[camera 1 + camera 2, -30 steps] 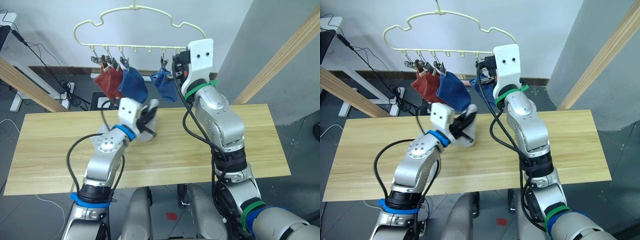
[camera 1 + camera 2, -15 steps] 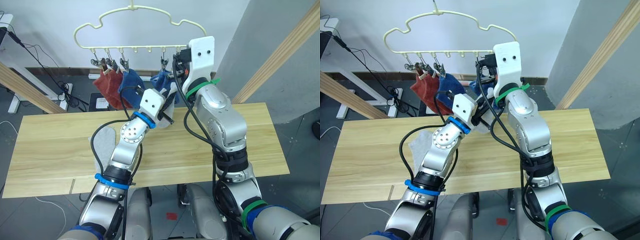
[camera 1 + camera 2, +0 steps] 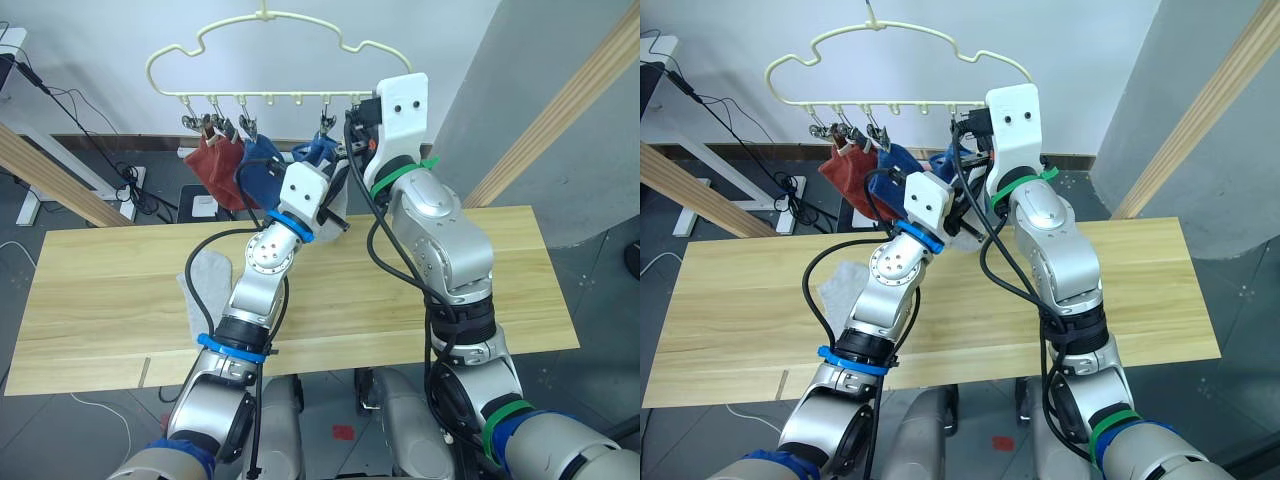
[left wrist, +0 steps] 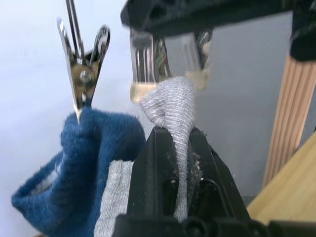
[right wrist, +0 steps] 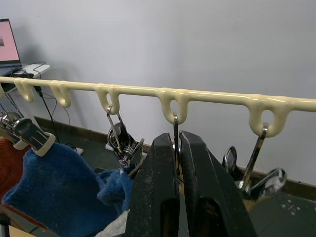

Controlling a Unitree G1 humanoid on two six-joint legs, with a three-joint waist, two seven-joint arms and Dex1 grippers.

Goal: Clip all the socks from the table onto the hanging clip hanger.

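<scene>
We are finding no text, label, brand, number or sign that can be read in any of these views. We are seeing a lit laptop screen [image 5: 6, 41] at the edge of the right wrist view, but it is showing only a pinkish glow with nothing legible on it.

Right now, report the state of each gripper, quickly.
Left gripper: shut on the grey sock, raised to the clip hanger.
Right gripper: shut on a clip.
</scene>
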